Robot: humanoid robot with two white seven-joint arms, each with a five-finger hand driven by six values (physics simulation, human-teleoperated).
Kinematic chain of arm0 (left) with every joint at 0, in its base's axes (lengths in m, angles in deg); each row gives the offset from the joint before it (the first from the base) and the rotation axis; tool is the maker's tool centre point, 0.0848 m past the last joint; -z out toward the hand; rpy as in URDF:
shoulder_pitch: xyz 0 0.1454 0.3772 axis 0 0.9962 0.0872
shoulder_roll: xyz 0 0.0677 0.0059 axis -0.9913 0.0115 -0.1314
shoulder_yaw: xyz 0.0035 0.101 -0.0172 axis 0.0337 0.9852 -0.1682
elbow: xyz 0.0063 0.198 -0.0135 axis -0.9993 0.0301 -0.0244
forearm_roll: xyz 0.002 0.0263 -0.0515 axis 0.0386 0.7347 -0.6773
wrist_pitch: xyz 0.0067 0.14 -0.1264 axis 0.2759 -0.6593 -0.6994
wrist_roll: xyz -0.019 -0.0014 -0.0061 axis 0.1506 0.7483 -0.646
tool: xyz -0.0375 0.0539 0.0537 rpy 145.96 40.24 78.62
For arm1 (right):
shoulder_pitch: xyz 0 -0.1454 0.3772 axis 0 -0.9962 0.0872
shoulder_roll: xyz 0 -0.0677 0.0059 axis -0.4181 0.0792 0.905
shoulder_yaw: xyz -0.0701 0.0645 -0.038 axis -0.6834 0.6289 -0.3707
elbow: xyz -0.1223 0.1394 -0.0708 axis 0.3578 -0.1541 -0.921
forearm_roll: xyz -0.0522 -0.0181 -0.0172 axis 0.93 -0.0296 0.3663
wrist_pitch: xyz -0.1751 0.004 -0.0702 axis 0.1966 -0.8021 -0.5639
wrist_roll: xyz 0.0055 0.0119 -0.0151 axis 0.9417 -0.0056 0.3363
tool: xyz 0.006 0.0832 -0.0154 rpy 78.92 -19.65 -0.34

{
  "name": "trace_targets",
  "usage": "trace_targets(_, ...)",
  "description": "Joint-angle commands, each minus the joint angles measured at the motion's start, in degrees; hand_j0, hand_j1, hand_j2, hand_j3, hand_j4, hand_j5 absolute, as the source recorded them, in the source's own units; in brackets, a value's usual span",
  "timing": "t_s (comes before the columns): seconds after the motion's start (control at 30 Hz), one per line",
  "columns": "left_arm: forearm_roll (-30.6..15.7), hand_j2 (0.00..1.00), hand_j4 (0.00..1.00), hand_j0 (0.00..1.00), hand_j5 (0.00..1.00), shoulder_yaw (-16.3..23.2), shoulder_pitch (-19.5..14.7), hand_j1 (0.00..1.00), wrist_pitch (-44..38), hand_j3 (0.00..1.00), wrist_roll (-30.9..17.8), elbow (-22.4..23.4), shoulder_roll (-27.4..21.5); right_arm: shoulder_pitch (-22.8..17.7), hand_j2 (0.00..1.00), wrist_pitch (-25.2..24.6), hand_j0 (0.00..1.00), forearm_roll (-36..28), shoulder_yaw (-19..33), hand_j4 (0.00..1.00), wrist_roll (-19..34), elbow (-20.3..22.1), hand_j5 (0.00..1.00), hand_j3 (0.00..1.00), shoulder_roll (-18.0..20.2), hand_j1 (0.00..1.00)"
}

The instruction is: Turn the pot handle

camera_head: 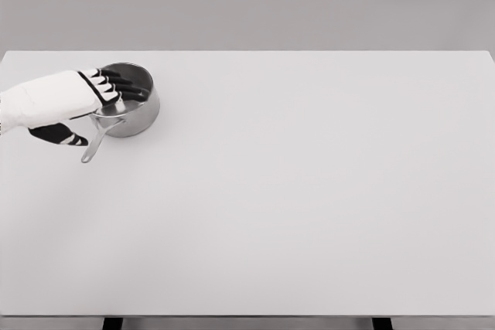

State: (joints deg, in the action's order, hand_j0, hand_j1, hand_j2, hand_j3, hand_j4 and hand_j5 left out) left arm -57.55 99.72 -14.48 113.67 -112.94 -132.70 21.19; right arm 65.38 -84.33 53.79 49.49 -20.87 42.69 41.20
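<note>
A small steel pot (pixel 138 110) stands on the white table near its left side. Its thin handle (pixel 94 144) points toward the front left. My left hand (pixel 91 106) comes in from the left edge and hovers over the pot. Its black fingers (pixel 124 86) reach out flat over the pot's opening, and the thumb (pixel 62 135) hangs below, left of the handle. The fingers are spread and hold nothing. The hand hides the pot's left rim. My right arm is out of view.
The white table (pixel 309 191) fills the view, with its back edge near the top and its front edge at the bottom. A plain grey wall stands behind it.
</note>
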Motion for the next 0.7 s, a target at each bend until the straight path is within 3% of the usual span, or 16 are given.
trace_targets(0.0,0.24,1.00,1.00,1.00,1.00,0.65,0.00,1.00,-0.15,1.00,-0.20,-0.20,0.73,0.00,1.00,0.05,1.00,-0.06,0.03,1.00,0.09,0.04,1.00,1.00,0.01,1.00)
trace_targets(0.23,0.06,1.00,1.00,1.00,1.00,1.96,-0.70,1.00,-0.15,1.00,-1.63,-1.25,2.31,-1.05,1.00,-0.39,1.00,0.02,0.12,1.00,0.00,-0.48,1.00,1.00,0.01,1.00)
trace_targets(0.37,-0.02,1.00,1.00,1.00,1.00,10.04,-6.85,1.00,-0.15,1.00,-1.63,-1.25,6.09,-1.06,1.00,-0.39,1.00,0.02,0.12,1.00,0.00,-0.40,1.00,1.00,0.01,1.00)
trace_targets(0.43,-0.20,1.00,1.00,1.00,1.00,10.75,-7.47,1.00,-0.15,1.00,-1.63,-1.25,6.27,-1.06,1.00,-0.39,1.00,0.02,0.12,1.00,0.00,-0.48,1.00,1.00,0.01,1.00)
trace_targets(0.47,-0.37,1.00,1.00,1.00,1.00,13.65,-8.79,1.00,-0.15,1.00,-1.63,-0.73,6.09,-1.14,1.00,-0.39,1.00,0.02,0.12,1.00,0.00,-0.40,1.00,1.00,0.01,1.00)
trace_targets(0.53,-0.46,1.00,1.00,1.00,1.00,18.22,-10.45,1.00,2.91,1.00,-1.63,4.80,5.74,-1.05,1.00,-0.39,1.00,0.02,0.12,1.00,0.00,-0.48,1.00,1.00,0.01,1.00)
trace_targets(0.67,-0.03,1.00,1.00,1.00,1.00,18.75,-11.95,1.00,4.61,1.00,-1.63,6.83,4.78,-1.14,1.00,-0.39,1.00,0.02,0.12,1.00,0.00,-0.48,1.00,1.00,0.01,1.00)
